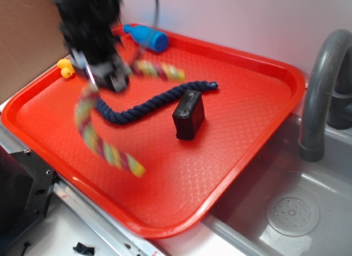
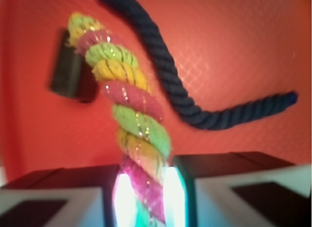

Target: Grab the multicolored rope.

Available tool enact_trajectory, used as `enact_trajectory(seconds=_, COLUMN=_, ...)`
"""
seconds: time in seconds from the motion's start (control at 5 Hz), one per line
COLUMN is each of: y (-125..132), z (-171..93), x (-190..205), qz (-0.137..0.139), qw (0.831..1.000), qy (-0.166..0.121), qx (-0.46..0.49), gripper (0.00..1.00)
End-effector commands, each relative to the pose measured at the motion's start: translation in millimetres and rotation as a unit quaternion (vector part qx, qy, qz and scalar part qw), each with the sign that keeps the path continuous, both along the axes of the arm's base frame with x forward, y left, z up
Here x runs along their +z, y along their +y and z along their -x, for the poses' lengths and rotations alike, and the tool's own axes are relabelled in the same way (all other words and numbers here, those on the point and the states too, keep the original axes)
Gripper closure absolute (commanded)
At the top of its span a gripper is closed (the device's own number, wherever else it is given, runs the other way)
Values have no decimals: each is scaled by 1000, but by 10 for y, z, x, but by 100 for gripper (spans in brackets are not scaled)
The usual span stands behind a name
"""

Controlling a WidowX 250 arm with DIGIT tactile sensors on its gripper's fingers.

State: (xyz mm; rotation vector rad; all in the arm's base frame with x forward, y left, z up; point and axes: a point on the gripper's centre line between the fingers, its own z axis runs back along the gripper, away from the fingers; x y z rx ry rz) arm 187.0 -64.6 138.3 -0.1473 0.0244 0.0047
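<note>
Two ropes on red tray [image 1: 236, 129]. Multicolored rope [image 1: 93, 135] pinched near its middle by pincer [image 1: 107, 74], at tray's far left. In wrist view, pincer [image 2: 146, 197] pressed on rope [image 2: 131, 119], one finger either side, pink, yellow and green strands rising from between them. In exterior view, rope hangs in two arms from the grip: one curves down and near, to a yellow tip toward tray's near edge; other reaches right, blurred, above tray. Cannot tell whether either end touches tray. Arm and pincer blurred.

Navy rope [image 1: 148, 104] flat on tray, snaking from below pincer rightward and far, ending just beyond black block [image 1: 188, 115]. Same navy rope [image 2: 180, 90] in wrist view, curving across red floor, right of held rope, apart from it. Black block [image 2: 68, 71] there too, partly behind multicolored rope.

Blue bottle [image 1: 147, 37] lying at tray's far edge. Yellow duck [image 1: 66, 68] at far left rim, just left of pincer. Grey faucet [image 1: 322, 91] right of tray, over sink [image 1: 291, 212] with round drain. Tray resting on worktop [image 1: 71, 228], overhanging sink.
</note>
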Motion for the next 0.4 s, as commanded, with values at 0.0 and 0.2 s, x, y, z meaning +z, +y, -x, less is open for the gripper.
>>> enact_trajectory(seconds=0.0, y=140, z=-9, x=739, qz=5, qw=997, qy=-76, qx=-18, gripper=100)
enact_trajectory(seconds=0.2, y=126, z=-34, x=782, qz=-45, qw=997, qy=-57, qx=-34, gripper=100)
